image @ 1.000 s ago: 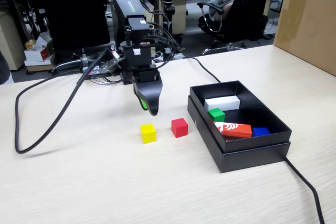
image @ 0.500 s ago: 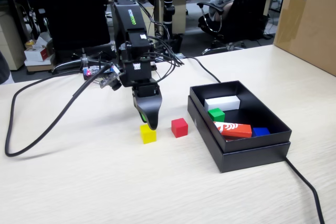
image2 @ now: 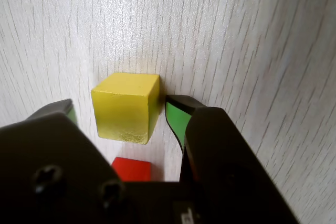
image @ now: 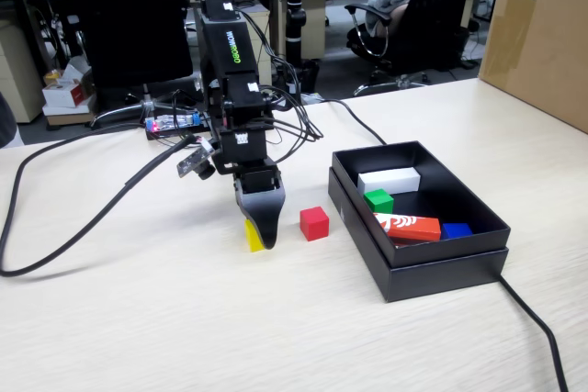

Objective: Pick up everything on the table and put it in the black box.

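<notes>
Grasp step on the yellow cube [image2: 126, 107]: gripper [image2: 119, 113] was down at the table [image: 138, 319] with jaws spread either side of it, not yet clamped, so next it needed to close, lift, and carry to the black box [image: 439, 263], where the green cube [image: 378, 201] already sat.

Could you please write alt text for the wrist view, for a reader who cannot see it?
A yellow cube sits on the beige wood-grain table between the open black gripper jaws, whose pads are green. A red cube shows just in front of it.
</notes>
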{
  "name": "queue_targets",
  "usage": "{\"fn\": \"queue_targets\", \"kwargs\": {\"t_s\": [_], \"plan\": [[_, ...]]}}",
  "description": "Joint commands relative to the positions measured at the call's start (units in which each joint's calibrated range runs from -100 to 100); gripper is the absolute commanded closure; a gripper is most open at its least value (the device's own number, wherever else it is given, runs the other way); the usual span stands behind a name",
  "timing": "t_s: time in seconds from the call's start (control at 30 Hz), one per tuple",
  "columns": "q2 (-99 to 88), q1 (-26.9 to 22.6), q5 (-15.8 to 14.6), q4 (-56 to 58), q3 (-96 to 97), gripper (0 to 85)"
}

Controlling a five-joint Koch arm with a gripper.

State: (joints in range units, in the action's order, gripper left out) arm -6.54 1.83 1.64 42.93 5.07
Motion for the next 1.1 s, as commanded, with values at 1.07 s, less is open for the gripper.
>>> {"fn": "queue_targets", "kwargs": {"t_s": [1.07], "plan": [[-25.07, -14.36, -7.81, 30.11, -32.9, 84.6]]}}
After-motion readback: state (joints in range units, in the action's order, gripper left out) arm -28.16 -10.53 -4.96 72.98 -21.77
